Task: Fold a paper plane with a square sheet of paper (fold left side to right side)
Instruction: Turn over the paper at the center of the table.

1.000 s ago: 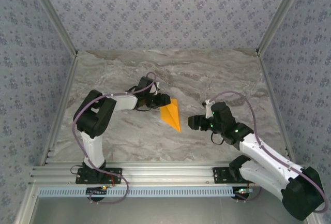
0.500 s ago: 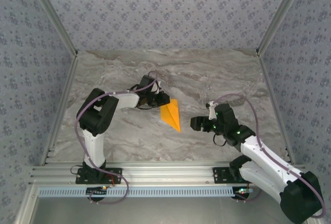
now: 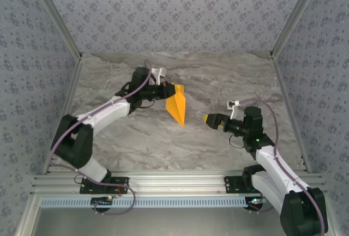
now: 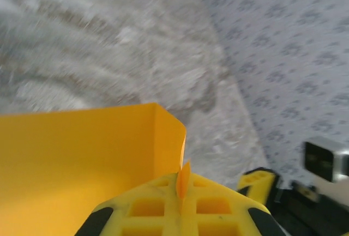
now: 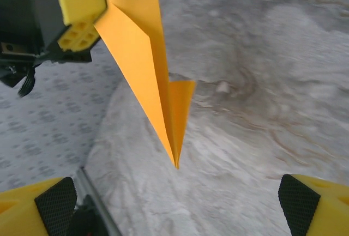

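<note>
My left gripper (image 3: pixel 168 90) pinches the paper plane (image 3: pixel 177 105) by its wide end. My right gripper (image 3: pixel 210 120) gapes wide, with bare table (image 3: pixel 196 138) between it and the tip.

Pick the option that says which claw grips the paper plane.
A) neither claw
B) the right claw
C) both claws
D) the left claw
D: the left claw is shut on the wide end of the paper plane, holding it with its point hanging down, while the right claw stands open and apart from the paper.
</note>
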### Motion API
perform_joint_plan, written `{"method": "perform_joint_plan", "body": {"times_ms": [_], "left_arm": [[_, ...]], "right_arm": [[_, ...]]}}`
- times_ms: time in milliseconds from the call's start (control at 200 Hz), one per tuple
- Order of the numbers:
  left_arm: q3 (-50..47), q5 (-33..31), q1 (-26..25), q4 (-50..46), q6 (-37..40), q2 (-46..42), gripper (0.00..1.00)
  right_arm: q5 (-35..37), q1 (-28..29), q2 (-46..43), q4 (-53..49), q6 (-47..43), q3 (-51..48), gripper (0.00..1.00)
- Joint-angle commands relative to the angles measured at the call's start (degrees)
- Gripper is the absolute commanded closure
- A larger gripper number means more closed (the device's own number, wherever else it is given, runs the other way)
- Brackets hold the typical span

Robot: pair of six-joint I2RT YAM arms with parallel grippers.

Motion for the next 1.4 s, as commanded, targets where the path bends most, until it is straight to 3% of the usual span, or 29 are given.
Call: {"method": "perform_joint_plan", "body": {"times_ms": [0, 265, 400, 595, 710, 1039, 1124, 1199, 1234, 1394], "left_arm": [[-1.55, 2.89, 0.33, 2.11, -1.43, -5.98, 1.00], [-3.35, 6.18, 0.14, 6.55, -7.00, -14.89, 1.00], [-3.68, 8.25, -0.22, 9.19, -9.54, -15.97, 1.00], [-3.97, 9.79, -0.64, 10.88, -11.67, -16.51, 1.00], [-4.72, 10.04, -0.71, 12.08, -12.64, -16.44, 1.00], [-4.86, 9.83, -0.67, 9.03, -10.83, -16.41, 1.00], [-4.39, 8.27, -0.37, 4.68, -8.00, -17.02, 0.79], [-3.45, 5.04, -0.19, -2.08, -3.82, -18.18, 0.49], [-2.74, 2.23, -0.18, -6.43, -1.20, -18.79, 0.40], [-1.57, -12.29, -0.14, -21.99, 7.22, -22.77, 0.25]], "right_arm": [[-8.96, 0.19, 1.28, 10.67, 4.44, 2.32, 0.00], [-8.72, 9.75, 8.16, 21.14, 6.54, 6.01, 0.00], [-6.80, 15.34, 13.82, 23.07, 6.23, 9.29, 0.00], [-6.42, 18.73, 18.23, 26.95, 7.58, 13.01, 0.01], [-6.97, 19.11, 18.25, 26.84, 7.74, 14.28, 0.11], [-5.07, 18.08, 14.92, 19.41, 4.44, 14.37, 0.64], [-3.36, 17.97, 12.86, 12.06, 0.33, 15.29, 0.75], [-0.59, 18.07, 10.67, 2.34, -5.33, 16.58, 0.80], [1.84, 18.39, 9.77, -3.66, -8.65, 17.58, 0.82], [22.41, 22.84, 9.22, -29.73, -22.23, 23.97, 0.92]]}}
